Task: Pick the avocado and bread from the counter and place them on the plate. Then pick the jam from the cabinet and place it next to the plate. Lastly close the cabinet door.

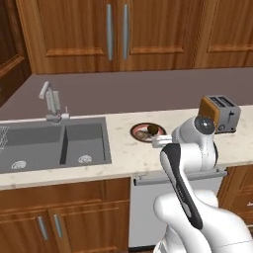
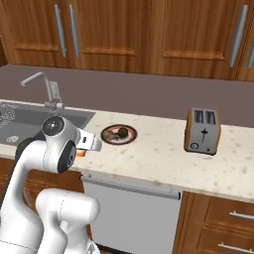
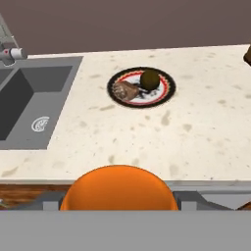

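While the avocado and the bread are lying side by side on the plate, that plate is sitting on the surface between the sink and the toaster. The end effector is hovering at the near edge, gripping an orange round-topped object. The cabinet doors are standing closed at the far wall.

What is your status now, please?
Fingers shut on orange jam. Avocado and bread on plate. Nothing between jam and plate.
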Robot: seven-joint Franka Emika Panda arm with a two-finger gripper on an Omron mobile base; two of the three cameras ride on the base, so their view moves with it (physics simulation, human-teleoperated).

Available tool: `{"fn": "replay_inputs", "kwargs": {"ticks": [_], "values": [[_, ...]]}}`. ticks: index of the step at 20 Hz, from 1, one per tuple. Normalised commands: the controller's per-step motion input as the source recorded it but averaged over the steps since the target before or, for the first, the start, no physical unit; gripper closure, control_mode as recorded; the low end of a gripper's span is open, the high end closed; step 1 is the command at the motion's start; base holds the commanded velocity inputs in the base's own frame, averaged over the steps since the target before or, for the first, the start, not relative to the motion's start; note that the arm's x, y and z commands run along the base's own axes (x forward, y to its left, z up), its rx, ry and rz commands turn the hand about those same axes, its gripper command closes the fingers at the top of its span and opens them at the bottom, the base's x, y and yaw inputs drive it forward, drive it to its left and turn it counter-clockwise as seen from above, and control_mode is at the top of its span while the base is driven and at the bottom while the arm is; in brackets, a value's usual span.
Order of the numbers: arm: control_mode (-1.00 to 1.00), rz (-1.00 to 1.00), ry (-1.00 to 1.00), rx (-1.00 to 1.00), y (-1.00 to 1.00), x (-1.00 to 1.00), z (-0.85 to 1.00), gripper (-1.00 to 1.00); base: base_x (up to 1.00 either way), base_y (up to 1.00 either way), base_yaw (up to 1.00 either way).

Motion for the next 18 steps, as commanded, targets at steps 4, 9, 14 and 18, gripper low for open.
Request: {"fn": "replay_inputs", "kwargs": {"ticks": [4,9,14,18], "values": [[1.0,0.0,0.0,0.0,0.0,0.0,0.0,1.0,0.4,-0.09,0.0],[1.0,0.0,0.0,0.0,0.0,0.0,0.0,1.0,0.34,-0.07,0.0],[1.0,0.0,0.0,0.0,0.0,0.0,0.0,1.0,0.3,-0.07,0.0],[1.0,0.0,0.0,0.0,0.0,0.0,0.0,1.0,0.23,-0.04,0.0]]}}
